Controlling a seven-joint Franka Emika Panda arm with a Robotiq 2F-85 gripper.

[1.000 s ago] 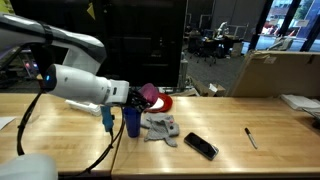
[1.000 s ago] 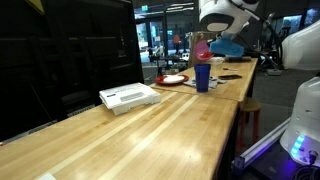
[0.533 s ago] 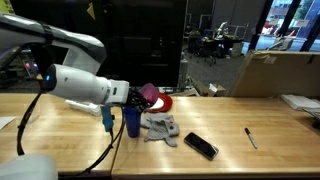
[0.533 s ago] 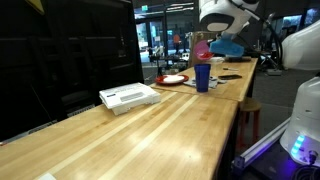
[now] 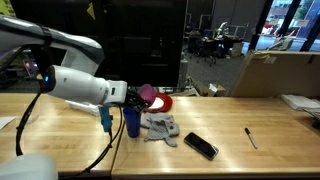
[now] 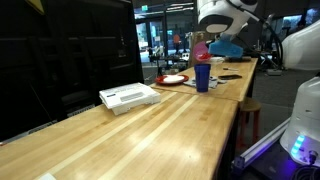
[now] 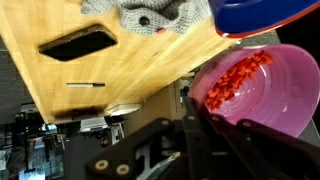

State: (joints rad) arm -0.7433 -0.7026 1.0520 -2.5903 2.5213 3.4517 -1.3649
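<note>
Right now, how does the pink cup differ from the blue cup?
The pink cup hangs tilted in the gripper; the blue cup stands upright on the table. The pink cup shows red bits inside; the blue cup's inside is only partly in view. Both are plain cups, close together.

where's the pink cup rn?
In both exterior views the pink cup is up in the air just above the blue cup, near the table's middle. The grey cloth lies right beside that blue cup.
</note>
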